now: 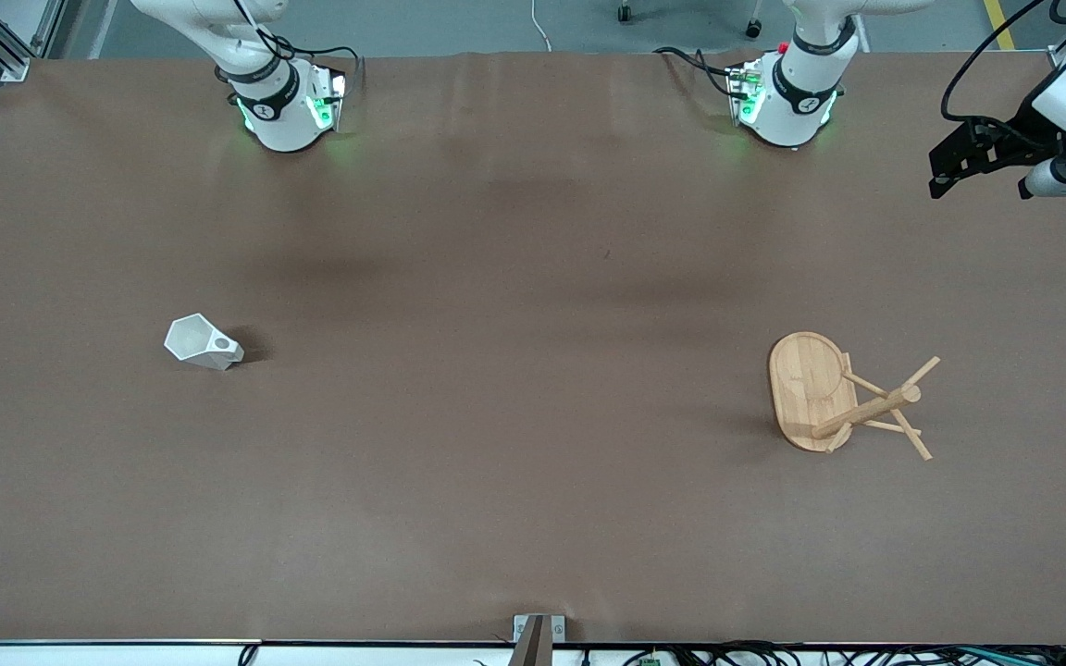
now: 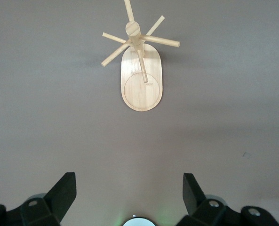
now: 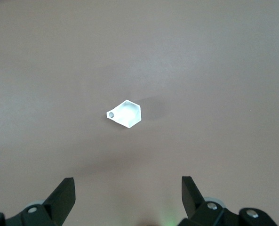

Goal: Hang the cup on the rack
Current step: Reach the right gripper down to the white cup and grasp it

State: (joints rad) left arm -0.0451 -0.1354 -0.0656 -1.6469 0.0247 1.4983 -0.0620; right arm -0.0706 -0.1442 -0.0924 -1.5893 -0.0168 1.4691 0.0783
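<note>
The white faceted cup (image 1: 203, 342) sits on the brown table toward the right arm's end, its opening up and its pierced tab handle (image 1: 222, 346) pointing toward the table's middle. It also shows in the right wrist view (image 3: 126, 113). The bamboo rack (image 1: 843, 398) stands toward the left arm's end, with its oval base (image 1: 806, 384) flat on the table and its pegs spread. It also shows in the left wrist view (image 2: 141, 70). My left gripper (image 2: 128, 179) is open and empty, high above the table, well away from the rack. My right gripper (image 3: 127, 181) is open and empty, high up, well away from the cup.
The two arm bases (image 1: 288, 106) (image 1: 787, 97) stand at the table's edge farthest from the front camera. A white and black device (image 1: 1042, 139) hangs over the corner at the left arm's end. A small bracket (image 1: 538, 634) sits at the nearest edge.
</note>
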